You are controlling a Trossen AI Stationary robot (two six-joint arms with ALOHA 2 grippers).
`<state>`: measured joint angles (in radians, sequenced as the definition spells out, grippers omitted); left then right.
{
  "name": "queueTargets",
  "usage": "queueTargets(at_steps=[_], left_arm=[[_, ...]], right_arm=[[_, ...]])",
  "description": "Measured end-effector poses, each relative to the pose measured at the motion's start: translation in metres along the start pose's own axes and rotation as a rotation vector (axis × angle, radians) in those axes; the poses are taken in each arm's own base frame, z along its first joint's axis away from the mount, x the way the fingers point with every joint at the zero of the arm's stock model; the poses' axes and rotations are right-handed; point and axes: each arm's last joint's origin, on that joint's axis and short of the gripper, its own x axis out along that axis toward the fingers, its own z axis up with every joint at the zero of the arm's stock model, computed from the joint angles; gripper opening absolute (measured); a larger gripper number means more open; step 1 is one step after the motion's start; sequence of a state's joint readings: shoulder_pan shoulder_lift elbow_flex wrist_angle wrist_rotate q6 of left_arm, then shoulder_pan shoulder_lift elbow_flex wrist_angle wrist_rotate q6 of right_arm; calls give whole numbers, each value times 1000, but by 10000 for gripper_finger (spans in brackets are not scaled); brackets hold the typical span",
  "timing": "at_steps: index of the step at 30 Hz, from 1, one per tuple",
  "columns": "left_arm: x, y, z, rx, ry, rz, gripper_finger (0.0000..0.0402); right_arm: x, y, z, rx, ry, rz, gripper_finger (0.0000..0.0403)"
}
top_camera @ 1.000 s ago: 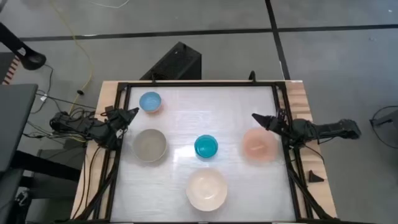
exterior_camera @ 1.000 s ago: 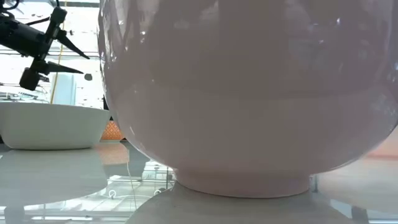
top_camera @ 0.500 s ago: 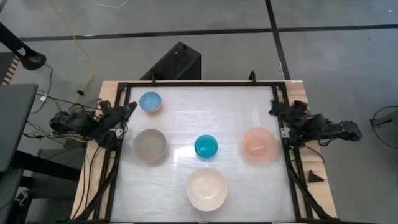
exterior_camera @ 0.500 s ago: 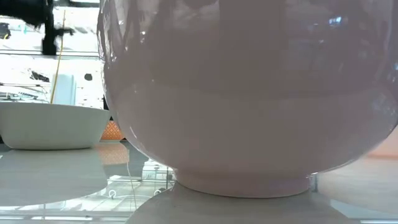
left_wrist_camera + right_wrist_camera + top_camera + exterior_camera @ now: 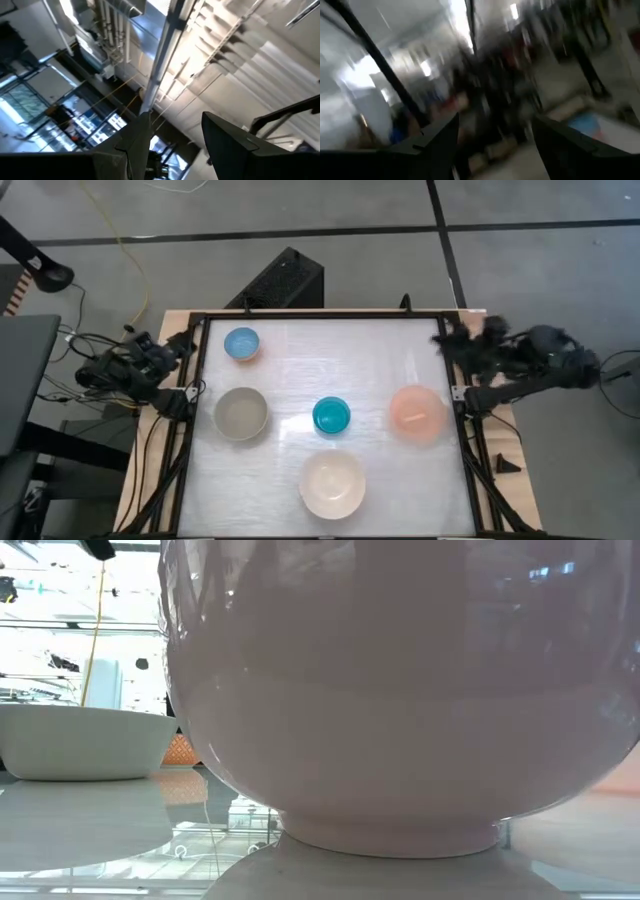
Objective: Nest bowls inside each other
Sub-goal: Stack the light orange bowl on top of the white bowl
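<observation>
High view: the table [image 5: 380,345] carries five bowls, all separate, none nested. Three are large and two small. The cream bowl [image 5: 332,484] sits at the near edge, middle. The salmon bowl [image 5: 417,414] stands at the right, close to the frame rail. The grey bowl [image 5: 241,413] stands at the left. The teal bowl [image 5: 331,416], one of the small pair, lies between the grey and salmon ones, just beyond the cream one. The blue bowl [image 5: 241,344], also small, sits at the far left corner, well apart from the rest.

They look like thin moulded plastic, so I judge them light, stiff and smooth, apt to skid on the glossy top if nudged sideways. A rim wall is the likely place to take hold, one finger inside and one outside.

Both arms hang outside the table frame. The left gripper [image 5: 172,142] is off the left edge beside the blue bowl, jaws spread and empty. The right gripper [image 5: 495,142] is off the far right corner, beyond the salmon bowl, jaws likewise apart with nothing between them. No nesting has begun.
</observation>
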<state>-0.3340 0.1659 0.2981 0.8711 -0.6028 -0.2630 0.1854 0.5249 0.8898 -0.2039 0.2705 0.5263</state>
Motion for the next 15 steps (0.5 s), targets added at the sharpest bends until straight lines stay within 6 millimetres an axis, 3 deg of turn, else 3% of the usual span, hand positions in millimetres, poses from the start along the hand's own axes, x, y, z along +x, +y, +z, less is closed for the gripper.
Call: queueTargets(at_steps=[4,7,15], left_arm=[[2,0,-6,17,21,12,166],[3,0,-8,38,29,16,166],[3,0,-8,65,29,19,166]], right_arm=[[22,17,-3,-44,426,-112,285],[28,25,-11,-106,683,-184,285],[32,27,-80,-204,1192,-336,285]])
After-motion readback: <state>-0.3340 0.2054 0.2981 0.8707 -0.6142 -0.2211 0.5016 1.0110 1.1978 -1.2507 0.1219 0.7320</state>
